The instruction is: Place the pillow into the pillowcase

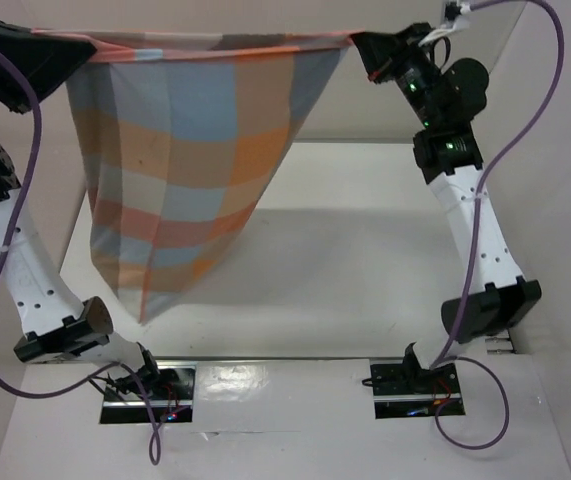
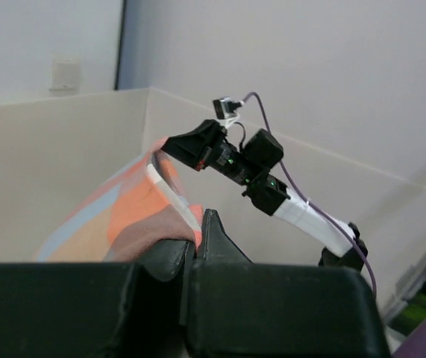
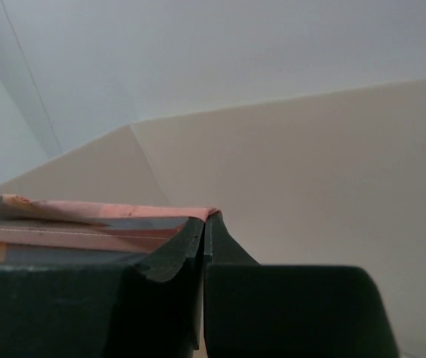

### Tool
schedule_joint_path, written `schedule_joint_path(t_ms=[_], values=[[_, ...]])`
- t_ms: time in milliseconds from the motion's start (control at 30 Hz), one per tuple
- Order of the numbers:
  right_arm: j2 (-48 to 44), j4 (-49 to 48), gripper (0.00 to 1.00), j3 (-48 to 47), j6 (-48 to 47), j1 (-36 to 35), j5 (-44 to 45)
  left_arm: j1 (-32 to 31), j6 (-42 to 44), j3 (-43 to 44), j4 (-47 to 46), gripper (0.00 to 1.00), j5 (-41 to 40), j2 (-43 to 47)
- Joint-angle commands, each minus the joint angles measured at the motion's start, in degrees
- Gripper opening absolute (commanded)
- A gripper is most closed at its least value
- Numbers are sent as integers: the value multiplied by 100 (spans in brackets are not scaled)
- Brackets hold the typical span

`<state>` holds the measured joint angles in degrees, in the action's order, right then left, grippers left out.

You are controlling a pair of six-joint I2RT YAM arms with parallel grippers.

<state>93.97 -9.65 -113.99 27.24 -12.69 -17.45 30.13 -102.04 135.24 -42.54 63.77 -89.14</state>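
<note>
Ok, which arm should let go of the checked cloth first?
Probably the left. The left gripper and right gripper are both shut on the top edge of the pillowcase, but the right one could likely hold it alone.

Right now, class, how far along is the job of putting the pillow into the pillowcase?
Done: the pillowcase is held up, its top edge stretched taut. In hand: the left claw is shut on one top corner, the right claw on the other. Left: no pillow appears in any view and the case hangs flat and limp, so the stuffing itself looks not yet begun.
</note>
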Motion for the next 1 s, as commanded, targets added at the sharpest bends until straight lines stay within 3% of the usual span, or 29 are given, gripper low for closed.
schedule_joint_path(t_ms=[0, 33, 67, 100, 133, 200, 333, 533, 633, 667, 767, 800, 833, 867, 900, 933, 967], values=[[-834, -616, 0, 1280, 236, 907, 664, -243, -35, -243, -571, 0, -533, 309], [-1063, -669, 0, 1962, 411, 1291, 612, -392, -175, -400, -893, 0, -480, 310], [-1152, -670, 0, 2265, 509, 1495, 559, -394, -333, -454, -1157, 8, -427, 362], [-1214, -670, 0, 2537, 606, 1697, 489, -394, -465, -524, -1438, 28, -427, 363], [-1215, -670, 0, 2792, 737, 2065, 306, -394, -623, -769, -1641, 68, -357, 458], [-1136, -504, 0, 3286, 791, 2349, 120, -394, -711, -981, -1959, 100, -278, 590], [-461, 111, 0, 3472, 792, 2701, -459, -447, -870, -1500, -2179, 100, -277, 714], [164, 805, 0, 3604, 405, 2631, -760, -717, 147, -2772, -1109, 98, 196, 1030], [314, 1428, 0, 3446, 19, 2500, -532, -1471, 2155, -3591, 1152, 98, 523, 1110], [410, 1579, 0, 3445, -148, 2447, -287, -1692, 3624, -3819, 3049, 100, 375, 1110], [595, 2089, 0, 3278, -264, 2315, 48, -2475, 5164, -4502, 5067, 100, -153, 1022], [596, 2194, 4, 3148, -333, 2315, 110, -2616, 5533, -4811, 5333, 100, -285, 1022], [674, 2361, 25, 3094, -403, 2262, 32, -2739, 5711, -5084, 5518, 100, -382, 970], [675, 2458, 54, 3016, -404, 2262, -21, -2949, 5861, -5321, 5694, 100, -496, 969], [675, 2564, 74, 2945, -535, 2131, 48, -3056, 6236, -5750, 5861, 100, -784, 969], [675, 2652, 100, 2796, -588, 2061, 188, -3170, 6466, -5894, 6437, 100, -1065, 969], [579, 2879, 100, 2708, -676, 1903, 416, -3406, 6843, -6104, 6730, 100, -1399, 969]])
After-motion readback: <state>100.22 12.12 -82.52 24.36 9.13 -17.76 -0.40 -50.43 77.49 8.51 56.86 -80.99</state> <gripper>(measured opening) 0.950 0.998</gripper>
